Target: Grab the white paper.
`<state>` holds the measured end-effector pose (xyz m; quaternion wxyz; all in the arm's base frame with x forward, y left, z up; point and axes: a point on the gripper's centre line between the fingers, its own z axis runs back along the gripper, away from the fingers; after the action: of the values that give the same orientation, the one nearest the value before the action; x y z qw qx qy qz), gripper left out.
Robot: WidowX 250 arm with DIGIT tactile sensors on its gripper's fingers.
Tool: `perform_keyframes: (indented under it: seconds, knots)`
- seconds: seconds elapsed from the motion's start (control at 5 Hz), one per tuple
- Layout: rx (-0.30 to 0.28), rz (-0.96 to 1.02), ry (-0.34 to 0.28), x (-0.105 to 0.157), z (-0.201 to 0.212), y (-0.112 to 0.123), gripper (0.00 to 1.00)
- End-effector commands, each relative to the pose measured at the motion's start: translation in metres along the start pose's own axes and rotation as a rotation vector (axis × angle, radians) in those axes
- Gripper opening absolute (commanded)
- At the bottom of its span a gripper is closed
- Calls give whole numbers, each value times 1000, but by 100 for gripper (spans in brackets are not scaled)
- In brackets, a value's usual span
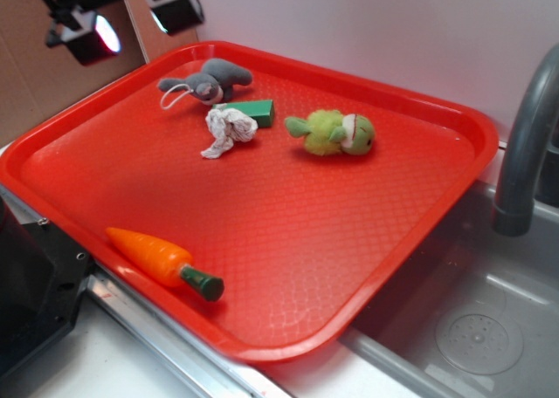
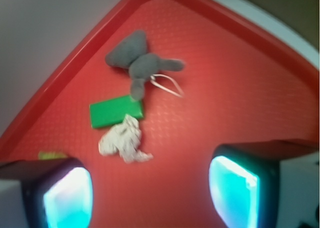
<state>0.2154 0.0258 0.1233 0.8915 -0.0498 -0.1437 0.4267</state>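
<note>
Paper (image 1: 228,130), white and crumpled, lies on the red tray (image 1: 367,241), touching the green block (image 1: 255,111). Its long side runs from the block toward the tray's middle. The hand (image 2: 150,188) hangs above, wide open, holding nothing.

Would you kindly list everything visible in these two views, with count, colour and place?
white paper: one, white crumpled wad, far part of tray, touching green block
green block: one, green, just behind the paper
plush mouse: one, grey with white cord, near tray's far corner
green plush: one, yellow-green, right of the paper
toy carrot: one, orange with green top, tray's near edge
tray: one, red, beside the sink
sink: one, grey, right
faucet: one, grey, right edge
gripper: one, black, open, above the tray
</note>
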Motion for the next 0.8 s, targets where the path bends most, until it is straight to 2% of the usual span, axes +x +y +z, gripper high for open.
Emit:
perform_keyframes:
  seconds: [0.0,0.2,0.4,0.6]
  knots:
    - [1,-41,7,8,-55,-24,100]
    - [19,-97,63,2,-82,-28,100]
    - [7,-140,105,-3,-98,-31,100]
    - [14,-147,98,-6,-100,-34,100]
